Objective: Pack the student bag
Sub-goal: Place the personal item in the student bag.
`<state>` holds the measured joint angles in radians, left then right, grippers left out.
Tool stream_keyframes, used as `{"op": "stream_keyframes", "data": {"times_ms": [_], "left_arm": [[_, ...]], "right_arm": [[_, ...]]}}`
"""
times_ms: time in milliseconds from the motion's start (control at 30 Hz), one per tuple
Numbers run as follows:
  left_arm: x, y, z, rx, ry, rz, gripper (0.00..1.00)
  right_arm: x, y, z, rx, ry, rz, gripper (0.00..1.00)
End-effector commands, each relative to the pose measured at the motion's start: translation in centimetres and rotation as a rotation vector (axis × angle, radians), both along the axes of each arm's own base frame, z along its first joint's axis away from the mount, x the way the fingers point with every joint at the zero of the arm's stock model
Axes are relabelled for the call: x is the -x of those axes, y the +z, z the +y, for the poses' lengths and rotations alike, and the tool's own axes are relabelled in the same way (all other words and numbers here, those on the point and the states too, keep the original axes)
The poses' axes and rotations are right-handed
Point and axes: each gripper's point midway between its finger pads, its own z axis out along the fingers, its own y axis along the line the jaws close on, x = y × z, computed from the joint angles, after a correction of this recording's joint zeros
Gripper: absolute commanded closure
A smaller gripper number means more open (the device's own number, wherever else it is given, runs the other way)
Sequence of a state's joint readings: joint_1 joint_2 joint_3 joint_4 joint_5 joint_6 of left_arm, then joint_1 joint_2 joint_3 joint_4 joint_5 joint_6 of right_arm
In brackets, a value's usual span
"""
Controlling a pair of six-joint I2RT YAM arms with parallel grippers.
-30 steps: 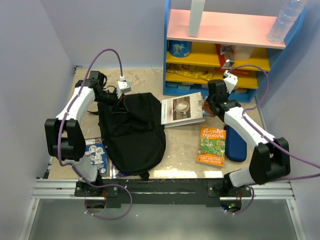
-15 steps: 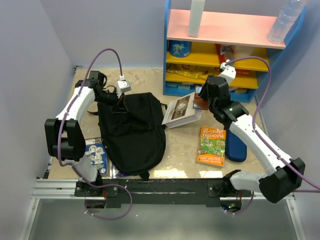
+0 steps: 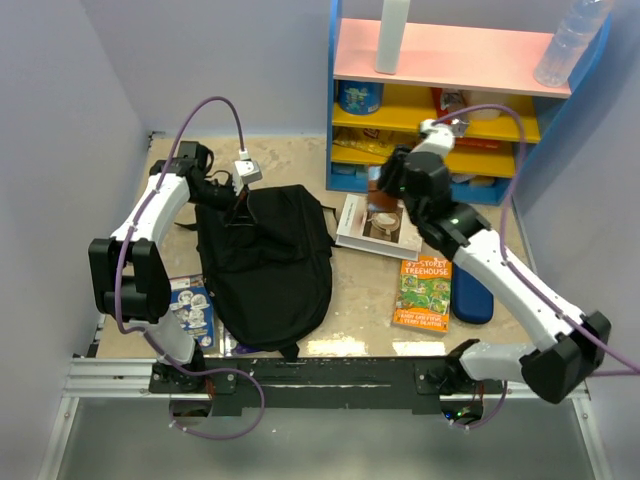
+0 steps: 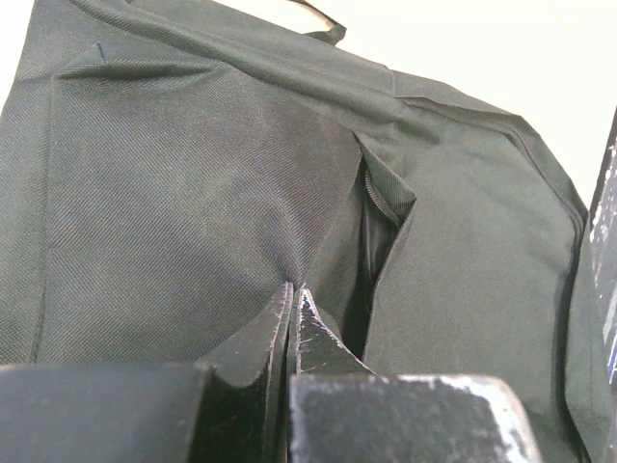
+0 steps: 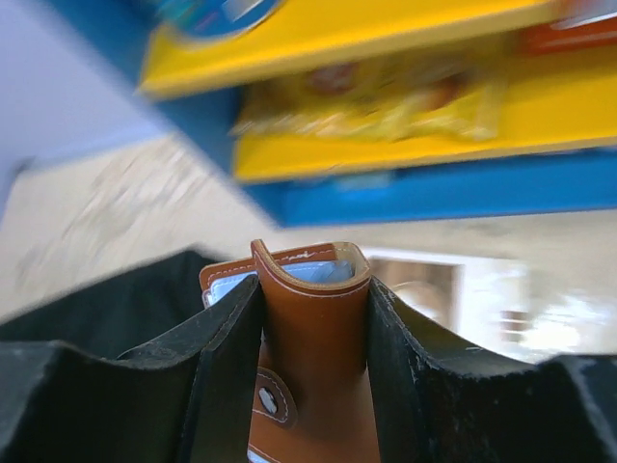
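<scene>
**Student bag, top end pinched by left tool; right tool carrying a leather case**

Item 1. Student bag (image 3: 265, 260): black, soft, lying flat on the left half of the counter (image 3: 300, 165), its top end toward the far wall. The zip opening gapes slightly in the left wrist view.

Item 2. Left tool (image 4: 292, 299): at the bag's far left corner, jaws together, pinching a fold of bag fabric just beside the opening.

Item 3. Right tool (image 5: 313, 289): raised near the shelf unit (image 3: 440, 60), just right of the bag's top end. Its jaws are clamped on an upright brown leather case (image 5: 313, 328), with black bag fabric below and to the left.

Item 4. Shelf unit, far right: a white cylinder (image 3: 392, 35) and a clear bottle (image 3: 570, 40) stand on the pink top; a blue tub (image 3: 358, 97) and yellow packets (image 3: 375, 145) sit on the yellow shelves.

Item 5. Loose on the counter: a grey book (image 3: 378, 225) just right of the bag; a Treehouse book (image 3: 423, 292) nearer, touching a dark-blue pencil case (image 3: 472, 292); a blue booklet (image 3: 192, 310) at the bag's left edge.

Item 6. Room: bare counter beyond the bag toward the far wall, and a strip between the bag and the Treehouse book. The left wall stands close to the left arm.
</scene>
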<state>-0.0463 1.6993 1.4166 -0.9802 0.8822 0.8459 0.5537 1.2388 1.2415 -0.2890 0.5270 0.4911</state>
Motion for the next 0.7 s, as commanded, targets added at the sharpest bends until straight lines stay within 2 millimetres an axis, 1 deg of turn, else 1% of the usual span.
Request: {"op": "stream_keyframes", "data": {"times_ms": [0,33,67,133,167,200,233,267,300,333,367,400,467,500,567,600,633,667], "left_arm": [[-0.7,3.4,-0.8,0.057,0.015,-0.067,1.00],[-0.8,3.5,-0.8,0.059,0.020,-0.071,1.00],[-1.1,3.6,-0.8,0.065,0.037,-0.068,1.00],[-1.3,3.7,-0.8,0.065,0.046,-0.066,1.00],[-1.5,3.8,-0.9,0.070,0.061,-0.061,1.00],[-1.6,3.7,-0.8,0.070,0.068,-0.057,1.00],[-1.6,3.4,-0.8,0.065,0.078,-0.051,1.00],[-1.9,3.3,-0.8,0.069,0.094,-0.049,1.00],[-2.1,3.5,-0.8,0.073,0.109,-0.057,1.00],[-2.0,3.1,-0.8,0.073,0.126,-0.046,1.00],[-2.2,3.2,-0.9,0.081,0.136,-0.049,1.00],[-2.1,3.1,-0.9,0.084,0.133,-0.043,1.00],[-1.4,2.7,-1.0,0.080,0.117,-0.028,1.00],[-1.3,2.6,-1.0,0.077,0.113,-0.028,1.00],[-0.7,1.9,-1.0,0.070,0.103,-0.017,1.00],[-0.5,1.9,-1.0,0.070,0.096,-0.016,1.00],[-0.2,1.8,-1.0,0.072,0.090,-0.009,1.00],[0.1,1.6,-1.0,0.070,0.084,-0.004,1.00]], "right_arm": [[1.2,-1.1,12.2,-0.065,0.386,-0.032,0.53],[1.7,-0.9,14.5,-0.099,0.459,-0.045,0.53],[2.6,-2.3,17.5,-0.111,0.532,-0.017,0.53],[3.5,-2.2,20.9,-0.161,0.626,-0.040,0.53],[4.5,-3.6,23.0,-0.167,0.673,-0.016,0.53],[4.9,-4.1,24.1,-0.173,0.699,-0.011,0.52],[5.1,-4.3,25.1,-0.186,0.718,-0.016,0.52],[6.1,-5.9,26.6,-0.186,0.760,0.012,0.52],[6.3,-6.3,27.2,-0.189,0.771,0.012,0.52],[6.4,-6.7,27.7,-0.195,0.775,0.003,0.51],[6.7,-8.0,28.1,-0.185,0.781,0.019,0.51],[6.5,-9.7,28.5,-0.174,0.779,0.041,0.50],[6.3,-11.2,28.9,-0.169,0.777,0.047,0.49],[5.9,-12.7,29.0,-0.153,0.761,0.061,0.46],[5.3,-13.6,29.3,-0.145,0.741,0.055,0.43],[4.8,-14.1,29.2,-0.132,0.719,0.055,0.36],[4.5,-15.2,29.2,-0.111,0.706,0.073,0.32],[4.2,-15.4,29.4,-0.101,0.701,0.068,0.30]]}}
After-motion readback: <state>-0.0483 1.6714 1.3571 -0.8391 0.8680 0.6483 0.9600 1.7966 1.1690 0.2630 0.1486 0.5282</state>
